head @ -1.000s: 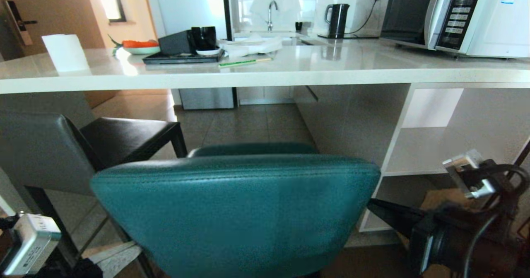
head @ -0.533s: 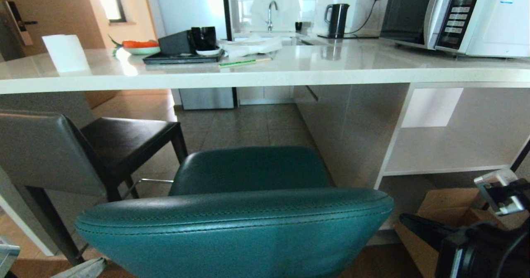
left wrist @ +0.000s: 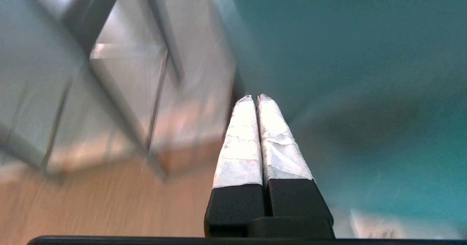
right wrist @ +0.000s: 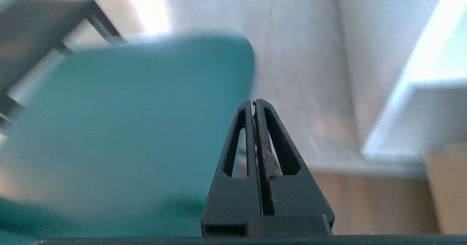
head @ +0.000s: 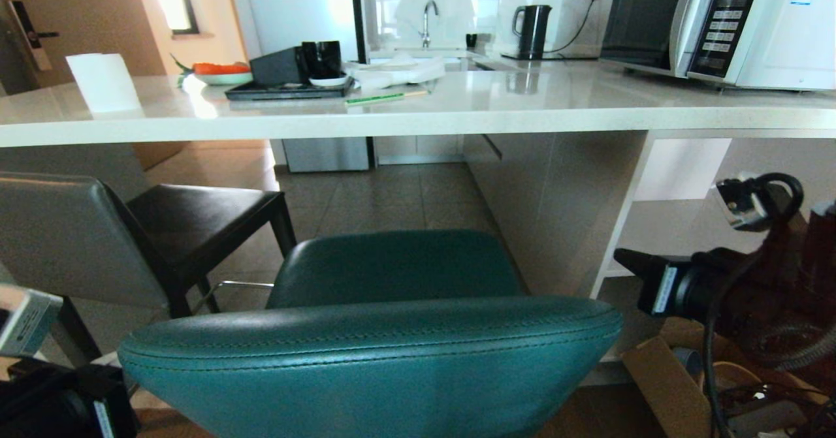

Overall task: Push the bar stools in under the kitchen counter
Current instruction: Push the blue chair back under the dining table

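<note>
right gripper has risen beside the teal stool (fingers pressed together); left gripper likewise — two bar stools.

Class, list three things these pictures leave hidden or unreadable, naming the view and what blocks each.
1. Head view: the rounded teal padded stool hides its own legs behind its back.
2. Head view: the square grey leather-backed stool is cut off by the picture's left edge.
3. Left wrist view: the shut left gripper nears the teal back; blur hides contact.
</note>
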### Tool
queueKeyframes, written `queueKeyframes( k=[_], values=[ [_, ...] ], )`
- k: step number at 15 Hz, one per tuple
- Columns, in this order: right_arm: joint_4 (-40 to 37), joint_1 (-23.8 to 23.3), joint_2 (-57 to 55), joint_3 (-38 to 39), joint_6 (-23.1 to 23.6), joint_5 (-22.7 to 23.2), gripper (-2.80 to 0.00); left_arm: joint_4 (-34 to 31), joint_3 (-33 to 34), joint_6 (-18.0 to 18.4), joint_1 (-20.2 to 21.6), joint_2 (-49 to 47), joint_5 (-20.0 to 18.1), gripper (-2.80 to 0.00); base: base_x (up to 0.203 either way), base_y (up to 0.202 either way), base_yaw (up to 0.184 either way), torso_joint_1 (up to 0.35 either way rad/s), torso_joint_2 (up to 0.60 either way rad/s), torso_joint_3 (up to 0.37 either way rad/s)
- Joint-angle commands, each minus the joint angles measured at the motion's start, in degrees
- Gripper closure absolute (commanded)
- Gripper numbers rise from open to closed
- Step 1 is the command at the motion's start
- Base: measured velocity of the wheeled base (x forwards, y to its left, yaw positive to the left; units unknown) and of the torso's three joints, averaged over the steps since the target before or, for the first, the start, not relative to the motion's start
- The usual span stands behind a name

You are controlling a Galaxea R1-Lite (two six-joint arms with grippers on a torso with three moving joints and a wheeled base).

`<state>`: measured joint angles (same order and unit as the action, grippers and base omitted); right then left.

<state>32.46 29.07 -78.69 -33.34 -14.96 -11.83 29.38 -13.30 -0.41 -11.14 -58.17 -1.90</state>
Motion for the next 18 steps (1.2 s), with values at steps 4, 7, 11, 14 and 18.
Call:
queueKeyframes(
  k=[4, 7, 11, 14, 18],
  values=[
    [0.44, 8.82, -4.28, -3.41, -0.18, -1.42, 0.0, 6.77, -2.37, -0.1, -10.93, -7.33, 0.46, 0.0, 0.0, 0.0, 0.0, 0.0, 0.0, 0.0],
    [0.16, 9.79, -0.91, 1.34, -0.26, -2.39, 0.0, 6.83, -1.94, -0.11, -11.63, -6.94, 0.5, 0.0, 0.0, 0.0, 0.0, 0.0, 0.0, 0.0],
    [0.15, 5.52, 4.33, 9.4, -0.33, -2.54, 0.0, 6.81, 1.62, -0.12, -9.78, -5.11, 0.41, 0.0, 0.0, 0.0, 0.0, 0.0, 0.0, 0.0],
    [0.17, -4.93, 6.42, 12.99, -0.27, -2.25, 0.0, 6.83, 2.7, 0.02, -3.15, -5.38, 0.0, 0.0, 0.0, 0.0, 0.0, 0.0, 0.0, 0.0],
    [0.22, -3.36, 7.47, 12.86, 1.38, 0.7, 0.0, 7.21, 1.73, 0.08, -5.4, -7.11, -0.34, 0.0, 0.0, 0.0, 0.0, 0.0, 0.0, 0.0]
  ],
)
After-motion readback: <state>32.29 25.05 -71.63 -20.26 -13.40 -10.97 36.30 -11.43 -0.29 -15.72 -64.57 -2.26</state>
